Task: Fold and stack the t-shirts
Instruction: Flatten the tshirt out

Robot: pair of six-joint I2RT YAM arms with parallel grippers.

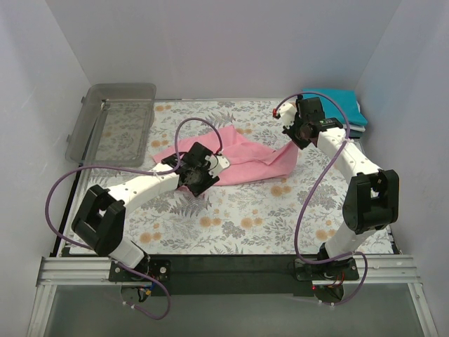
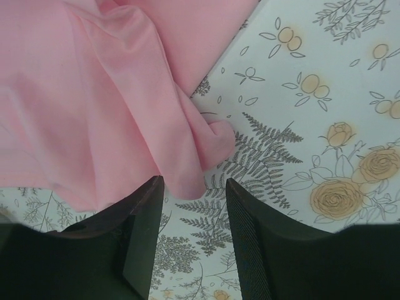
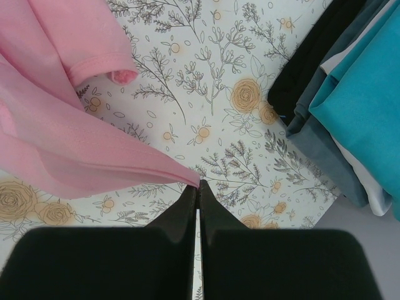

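Note:
The pink t-shirt [image 1: 242, 158] lies crumpled across the middle of the floral table cloth. My right gripper [image 1: 295, 142] is shut on its right corner and holds that corner up off the table. In the right wrist view, the stretched pink edge [image 3: 94, 156] runs into the closed right gripper [image 3: 199, 185]. My left gripper [image 2: 194, 187] stands open just above the cloth. A fold of the pink t-shirt [image 2: 112, 112] ends right in front of its fingertips, and nothing lies between them. From above, the left gripper [image 1: 198, 175] sits at the shirt's near left edge. Folded t-shirts [image 1: 340, 105] are stacked at the far right, teal on top.
A clear plastic bin [image 1: 116, 126] lies at the far left of the table. In the right wrist view the stack shows a dark layer [image 3: 312, 56], a grey-blue layer [image 3: 325, 150] and a teal layer [image 3: 365, 100] near the table's right edge. White walls close in three sides.

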